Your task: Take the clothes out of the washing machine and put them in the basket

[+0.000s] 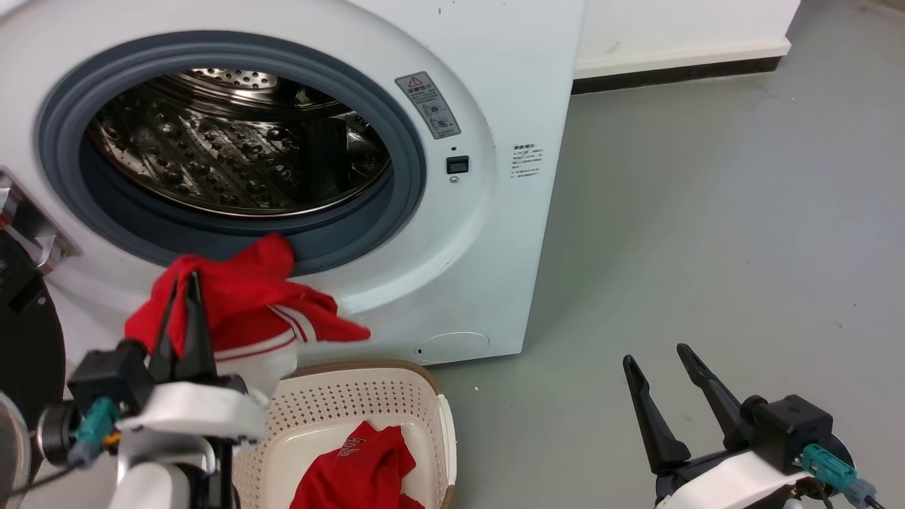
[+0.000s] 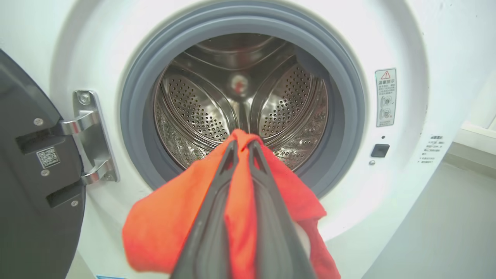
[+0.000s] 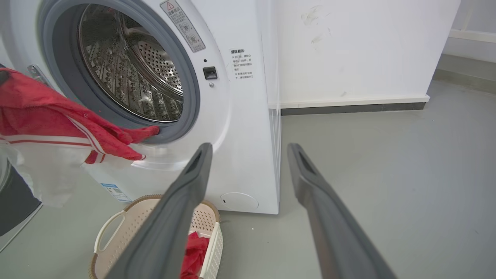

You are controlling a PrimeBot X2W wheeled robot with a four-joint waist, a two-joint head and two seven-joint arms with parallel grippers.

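Note:
The white washing machine (image 1: 495, 233) stands with its door open and its steel drum (image 1: 240, 141) bare. My left gripper (image 1: 184, 279) is shut on a red garment with white stripes and trim (image 1: 247, 304), held in front of the grey door seal, one end still touching the seal. That striped garment (image 2: 162, 224) drapes over my fingers in the left wrist view and hangs at the left (image 3: 50, 116) in the right wrist view. Below it sits the cream basket (image 1: 339, 396) holding another red garment (image 1: 360, 466). My right gripper (image 1: 657, 353) is open over the floor.
The dark washer door (image 2: 35, 186) is swung open on its metal hinge (image 2: 89, 135) at my left. Grey floor (image 1: 707, 233) stretches to the right of the machine, ending at a white wall with dark skirting (image 1: 679, 71).

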